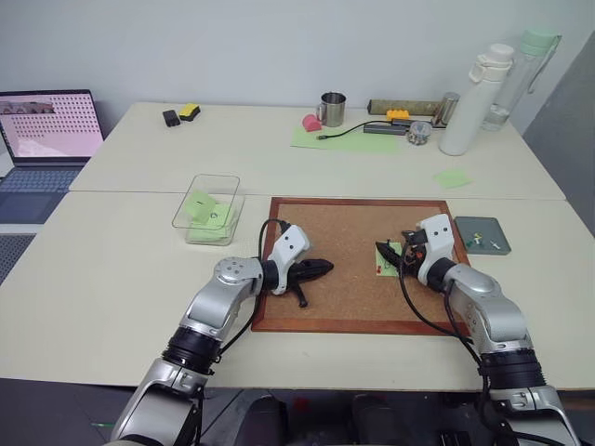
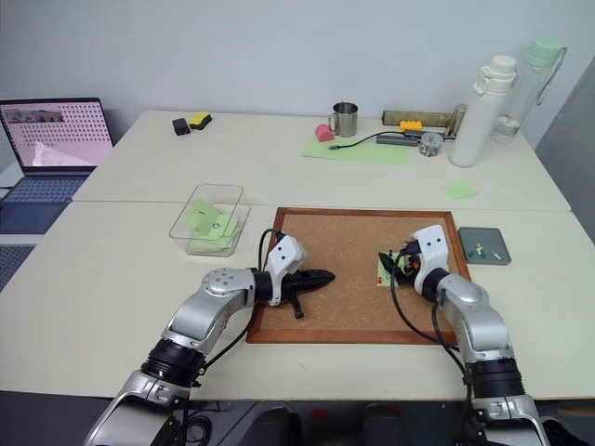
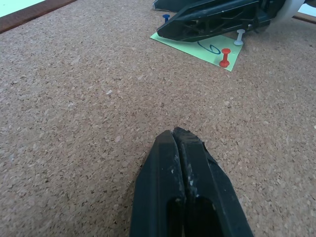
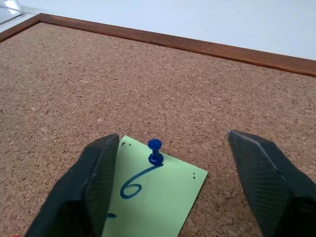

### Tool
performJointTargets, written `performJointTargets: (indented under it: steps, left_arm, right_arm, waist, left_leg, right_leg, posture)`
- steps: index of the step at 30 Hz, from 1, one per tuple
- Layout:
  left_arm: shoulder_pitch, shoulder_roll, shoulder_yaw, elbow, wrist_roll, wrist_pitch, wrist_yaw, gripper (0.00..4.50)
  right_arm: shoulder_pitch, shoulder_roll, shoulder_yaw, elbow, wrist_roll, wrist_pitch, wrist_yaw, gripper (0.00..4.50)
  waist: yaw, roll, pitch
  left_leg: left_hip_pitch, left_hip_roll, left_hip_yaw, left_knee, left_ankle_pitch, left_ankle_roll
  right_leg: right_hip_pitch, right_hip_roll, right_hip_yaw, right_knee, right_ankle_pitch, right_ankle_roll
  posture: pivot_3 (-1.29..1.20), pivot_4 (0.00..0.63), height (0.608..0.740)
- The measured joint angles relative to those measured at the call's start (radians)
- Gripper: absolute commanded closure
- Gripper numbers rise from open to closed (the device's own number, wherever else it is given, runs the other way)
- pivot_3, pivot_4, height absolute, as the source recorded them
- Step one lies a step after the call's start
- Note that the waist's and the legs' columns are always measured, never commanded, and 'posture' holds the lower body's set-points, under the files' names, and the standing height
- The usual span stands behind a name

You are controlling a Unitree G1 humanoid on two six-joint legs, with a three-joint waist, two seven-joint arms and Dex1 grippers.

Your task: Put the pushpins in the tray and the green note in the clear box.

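Two hands share the corkboard (image 1: 358, 265). At left of the frame, beyond the board's edge, the clear box (image 1: 208, 208) already holds green slips. Our left hand (image 1: 316, 269) rests pinched shut, empty, left of centre. Right of centre, the green note (image 4: 153, 190) lies pinned; our right hand (image 4: 187, 173) stands wide, straddling the blue pushpin (image 4: 155, 150) just ahead, plainly the nearer arm. A red pushpin (image 3: 225, 57) holds another corner. Farther right the tray (image 1: 482, 234) sits on the worktop (image 1: 112, 279), close beside the board.
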Motion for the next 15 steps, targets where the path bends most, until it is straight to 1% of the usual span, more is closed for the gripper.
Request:
performJointTargets:
  steps: [1,2,5,9,10,12,14,15]
  left_arm:
    - [0.001,0.0,0.0,-0.001,0.0,0.0,0.001,4.5]
    - [0.003,0.0,0.001,-0.005,0.0,0.002,0.003,4.5]
    - [0.007,0.0,0.002,-0.013,0.0,0.011,0.007,4.5]
    - [0.008,0.001,0.001,-0.016,0.0,0.013,0.009,4.5]
    - [0.008,0.001,0.001,-0.016,0.0,0.014,0.009,4.5]
    - [0.007,0.002,0.001,-0.016,0.0,0.014,0.009,4.5]
    - [0.006,0.004,0.001,-0.016,0.0,0.015,0.006,4.5]
    - [0.006,0.006,0.001,-0.016,0.0,0.015,0.005,4.5]
  right_arm:
    - [0.0,0.0,0.001,0.0,0.0,-0.001,0.001,1.87]
    - [0.0,0.001,0.005,0.0,-0.003,-0.006,0.004,2.01]
    - [0.0,0.001,0.021,0.001,-0.023,-0.027,0.012,2.63]
    - [0.002,0.002,0.022,0.002,-0.03,-0.051,0.023,3.32]
    - [0.002,0.002,0.022,0.002,-0.031,-0.054,0.023,3.55]
    - [0.003,0.006,0.021,0.002,-0.031,-0.056,0.023,3.85]
    - [0.004,0.009,0.02,0.002,-0.031,-0.061,0.023,4.32]
    - [0.004,0.009,0.019,0.002,-0.031,-0.061,0.023,4.43]
  waist:
    - [0.0,0.0,0.0]
    - [0.0,0.0,0.0]
    - [0.0,0.0,0.0]
    - [0.0,0.0,0.0]
    - [0.0,0.0,0.0]
    - [0.0,0.0,0.0]
    - [0.0,0.0,0.0]
    - [0.0,0.0,0.0]
  left_leg:
    - [0.0,0.0,0.0,0.0,0.0,0.0]
    - [0.0,0.0,0.0,0.0,0.0,0.0]
    - [0.0,0.0,0.0,0.0,0.0,0.0]
    - [0.0,0.0,0.0,0.0,0.0,0.0]
    - [0.0,0.0,0.0,0.0,0.0,0.0]
    - [0.0,0.0,0.0,0.0,0.0,0.0]
    - [0.0,0.0,0.0,0.0,0.0,0.0]
    - [0.0,0.0,0.0,0.0,0.0,0.0]
  right_leg:
    - [0.0,0.0,0.0,0.0,0.0,0.0]
    - [0.0,0.0,0.0,0.0,0.0,0.0]
    - [0.0,0.0,0.0,0.0,0.0,0.0]
    - [0.0,0.0,0.0,0.0,0.0,0.0]
    - [0.0,0.0,0.0,0.0,0.0,0.0]
    - [0.0,0.0,0.0,0.0,0.0,0.0]
    - [0.0,0.0,0.0,0.0,0.0,0.0]
    - [0.0,0.0,0.0,0.0,0.0,0.0]
  posture:
    - [0.0,0.15,0.74]
    - [0.0,0.15,0.74]
    - [0.0,0.15,0.74]
    - [0.0,0.15,0.74]
    - [0.0,0.15,0.74]
    - [0.0,0.15,0.74]
    - [0.0,0.15,0.74]
    - [0.0,0.15,0.74]
